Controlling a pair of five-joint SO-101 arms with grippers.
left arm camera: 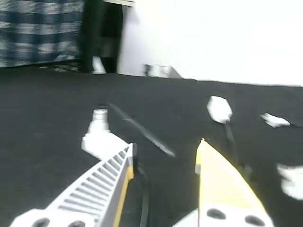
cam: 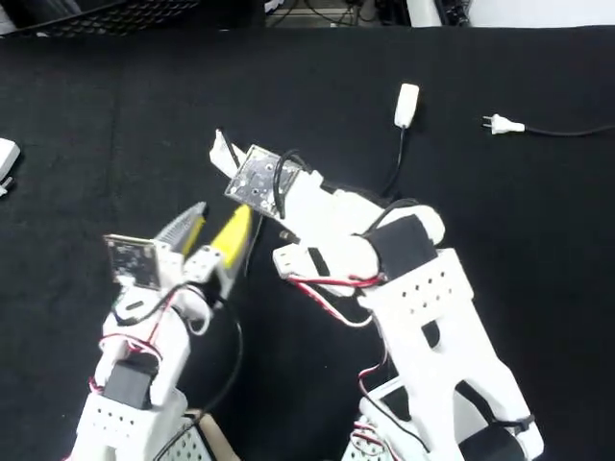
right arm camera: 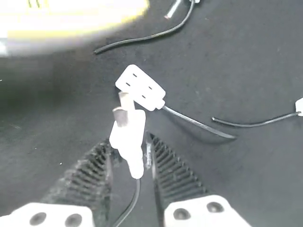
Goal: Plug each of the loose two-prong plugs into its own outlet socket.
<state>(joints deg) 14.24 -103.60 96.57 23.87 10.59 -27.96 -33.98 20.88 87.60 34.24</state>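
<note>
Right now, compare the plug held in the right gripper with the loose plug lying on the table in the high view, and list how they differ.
The held plug is clamped between the fingers of the right gripper. The loose plug lies flat on the table, with nothing touching it. The held plug's prongs point at a white socket close ahead, while the loose plug lies apart from any socket. Both are white and have a dark cable.

A black cloth covers the desk [cam: 106, 106] from edge to edge. Beyond its far side stands a bright white wall [left arm camera: 213, 38]. Beside the wall hangs a blue-and-white checked fabric [left arm camera: 40, 30], with a dark upright post [left arm camera: 102, 35] between them.
</note>
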